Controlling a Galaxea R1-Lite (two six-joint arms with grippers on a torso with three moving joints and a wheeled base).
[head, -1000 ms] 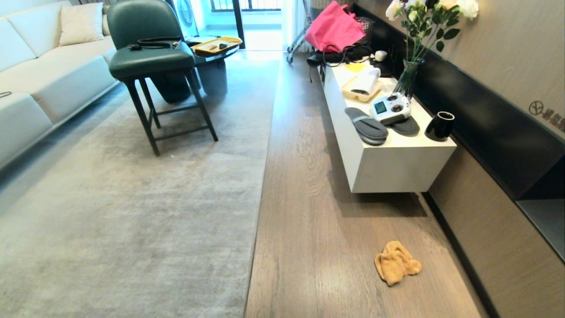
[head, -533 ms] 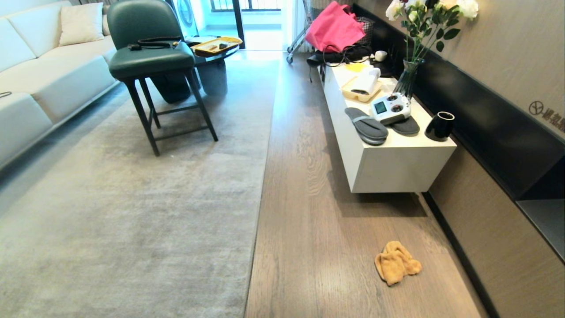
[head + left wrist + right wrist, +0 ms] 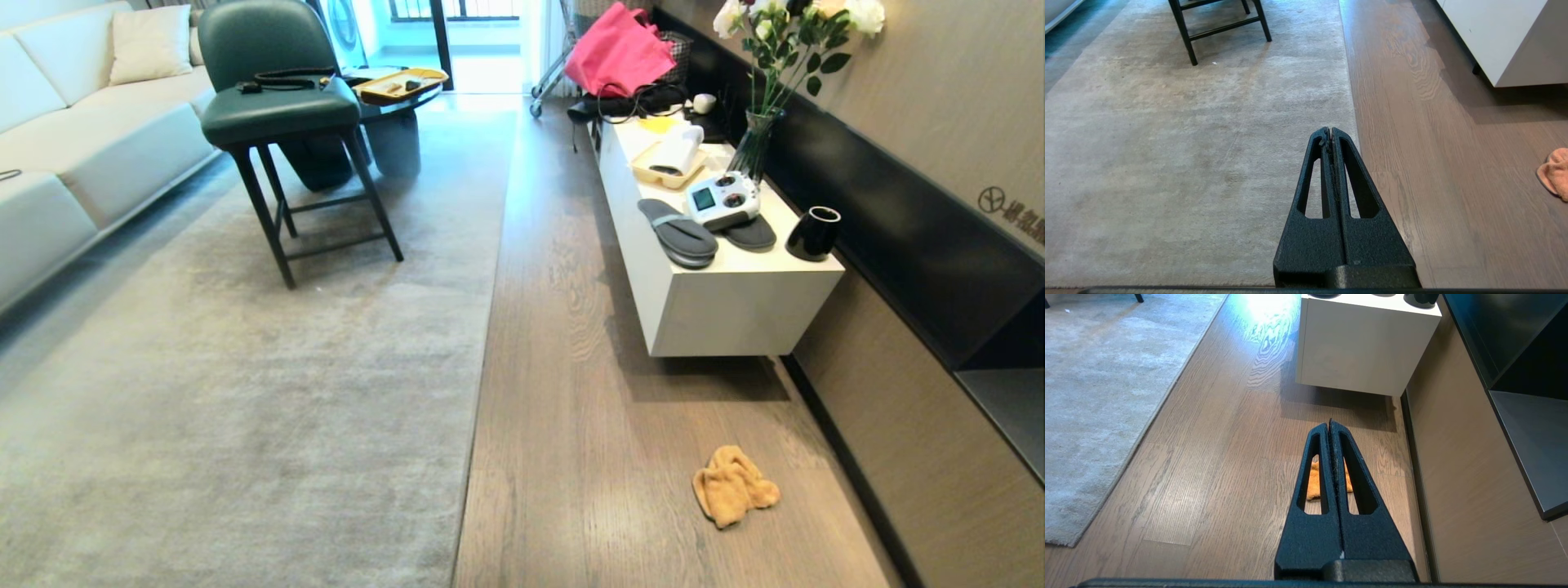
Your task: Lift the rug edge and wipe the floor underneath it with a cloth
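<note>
Lying flat along the floor [image 3: 588, 392]: the rug edge [image 3: 482, 359], a straight border running away toward the balcony door, with pale grey pile covering everything to its left. Showing only as a square corner [image 3: 1063, 543] at the near end in the right wrist view; backing not visible anywhere.

Resting crumpled on the wood planks, well apart from the rug and near the dark wall base: the orange-yellow cloth [image 3: 733, 486]. Being cut off at the frame border in the left wrist view [image 3: 1555, 171]; being mostly hidden behind the clenched black fingers in the right wrist view, peeking through their slots [image 3: 1314, 479].

Hanging above the rug border, pressed fully together and grasping nothing: left gripper [image 3: 1330, 131]. Hanging above the planks in line with the cloth, likewise clenched and empty: right gripper [image 3: 1329, 424]. Neither arm appearing in the head view.

Floating off the wall at right: white cabinet [image 3: 718, 310], carrying grey slippers [image 3: 678, 233], a white remote controller [image 3: 722, 200], a black cup [image 3: 813, 233] and a vase of white flowers [image 3: 755, 143]. Standing on the rug: green chair [image 3: 277, 114], its top cropped.
</note>
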